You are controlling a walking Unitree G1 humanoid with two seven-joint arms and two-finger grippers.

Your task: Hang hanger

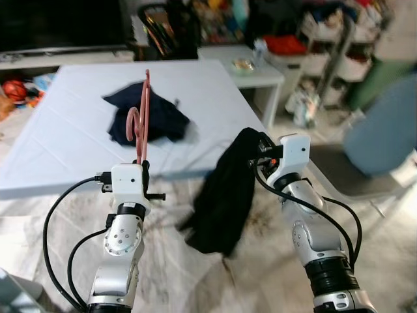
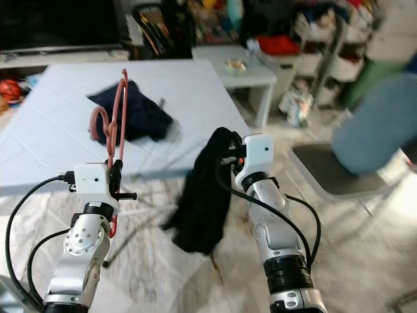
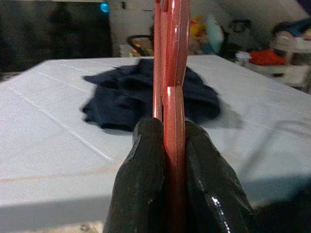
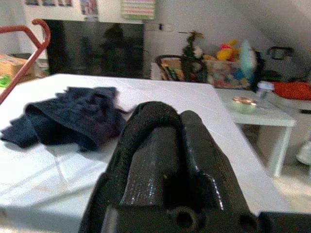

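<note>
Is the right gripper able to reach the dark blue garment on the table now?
Probably not yet: the right gripper already holds a black garment, and the dark blue garment lies further in on the white table.

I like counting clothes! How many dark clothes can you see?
2. One dark cloth lies crumpled on the pale table. The other dark garment hangs from the right gripper. Cluttered shelves behind may hide more.

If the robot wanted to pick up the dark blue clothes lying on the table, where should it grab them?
Probably the raised, bunched fold near the middle of the dark blue garment, coming down from above. It lies crumpled in a low heap on the light blue table, so fingers could likely pinch a fold there; its flat edges offer little to catch.
</note>
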